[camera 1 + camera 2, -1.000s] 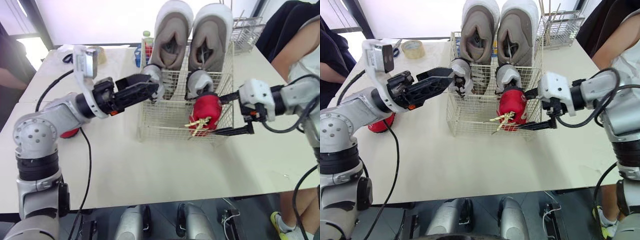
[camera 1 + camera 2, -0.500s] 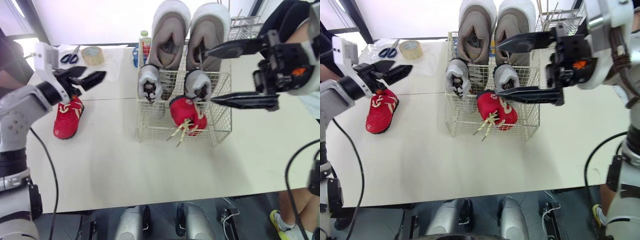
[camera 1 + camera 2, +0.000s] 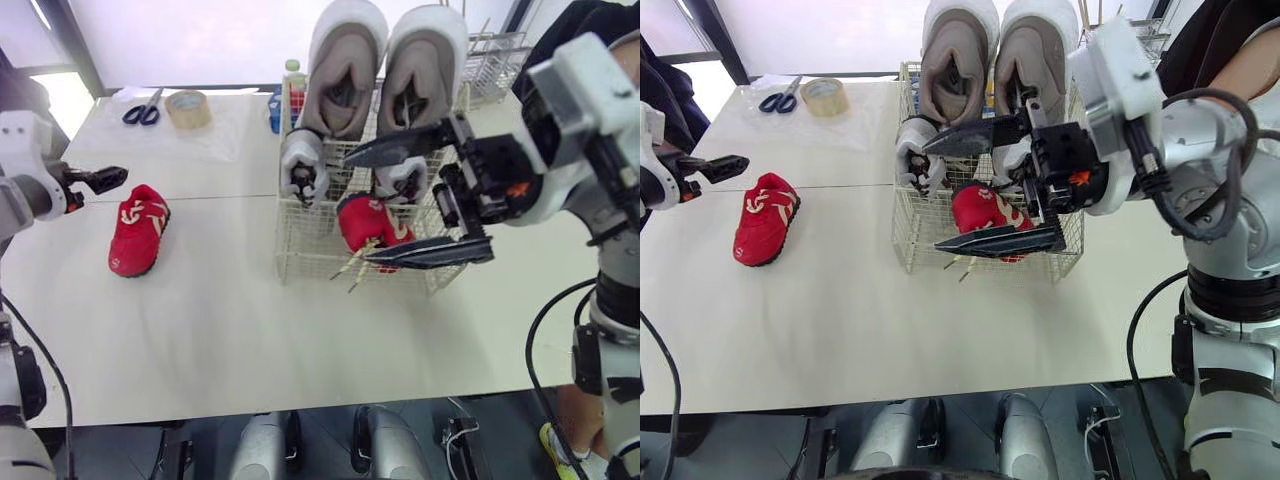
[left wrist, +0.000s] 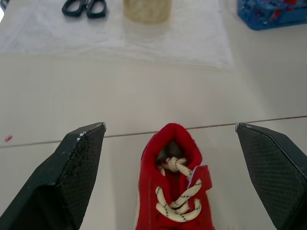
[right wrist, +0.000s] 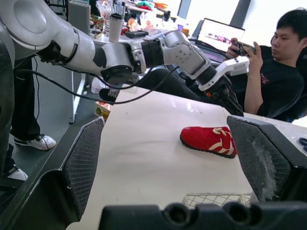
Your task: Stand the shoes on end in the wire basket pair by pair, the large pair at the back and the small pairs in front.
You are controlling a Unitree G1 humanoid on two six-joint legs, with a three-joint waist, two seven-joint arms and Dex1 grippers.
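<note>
The wire basket holds two large grey shoes on end at the back. Two small grey shoes stand in front of them. A red shoe leans tilted at the front right, its laces hanging out through the wire. The other red shoe lies flat on the table to the left. My right gripper hangs open in front of the basket, holding nothing. My left gripper is open to the left of the loose red shoe, apart from it.
Scissors and a tape roll lie at the back left. A blue box and a bottle stand behind the basket, with a second wire rack at the back right. People sit at both table ends.
My right gripper let go of the red shoe, rose, then swung down in front of the basket. My left gripper left the small grey shoe and drew back left past the loose red shoe.
</note>
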